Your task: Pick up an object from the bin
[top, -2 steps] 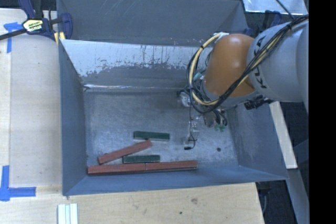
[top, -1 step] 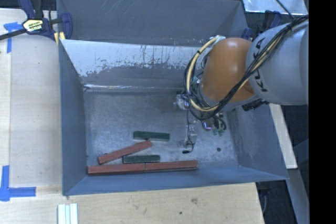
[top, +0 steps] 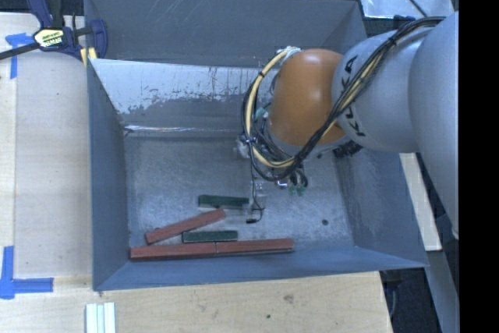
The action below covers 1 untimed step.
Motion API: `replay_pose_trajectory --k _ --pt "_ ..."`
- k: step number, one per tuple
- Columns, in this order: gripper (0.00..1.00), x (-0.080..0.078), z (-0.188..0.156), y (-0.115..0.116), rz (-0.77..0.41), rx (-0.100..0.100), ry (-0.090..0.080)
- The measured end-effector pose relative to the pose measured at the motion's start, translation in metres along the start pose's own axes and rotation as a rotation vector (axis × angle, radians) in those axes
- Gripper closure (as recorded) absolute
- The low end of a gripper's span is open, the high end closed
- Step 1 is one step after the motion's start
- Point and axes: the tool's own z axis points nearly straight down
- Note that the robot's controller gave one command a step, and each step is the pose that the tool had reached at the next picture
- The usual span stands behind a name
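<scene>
Overhead view into a grey metal bin (top: 109, 168), with my arm reaching in from the right of the view. My jaws hung low over the bin floor, near its middle, below my rounded orange wrist cover (top: 308, 101) and its loops of yellow and black cable (top: 256, 101).

Nearest my jaws was a short, flat, dark green bar (top: 222, 202). It lay on the floor just to the view's left of my tips, with its right end at or almost at them. Its long axis ran left to right across the view, pointing roughly at me. I judged that a grasp on it would have to close across its narrow width near that right end.

Farther from my jaws, toward the front wall, lay three more pieces. They were a tilted reddish-brown flat bar (top: 183, 228), a second dark green bar (top: 209, 235) and a long reddish-brown strip (top: 210, 249) along the wall's foot.

I could not tell whether my jaws were released or clenched, because they looked thin and dark against the floor. It was also unclear whether they touched the green bar. Nothing could be seen between them.
</scene>
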Motion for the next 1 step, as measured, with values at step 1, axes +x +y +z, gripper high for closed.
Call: replay_pose_trajectory --k 1 --pt "0.0 0.0212 0.0041 0.0164 -0.123 -0.003 -0.001"
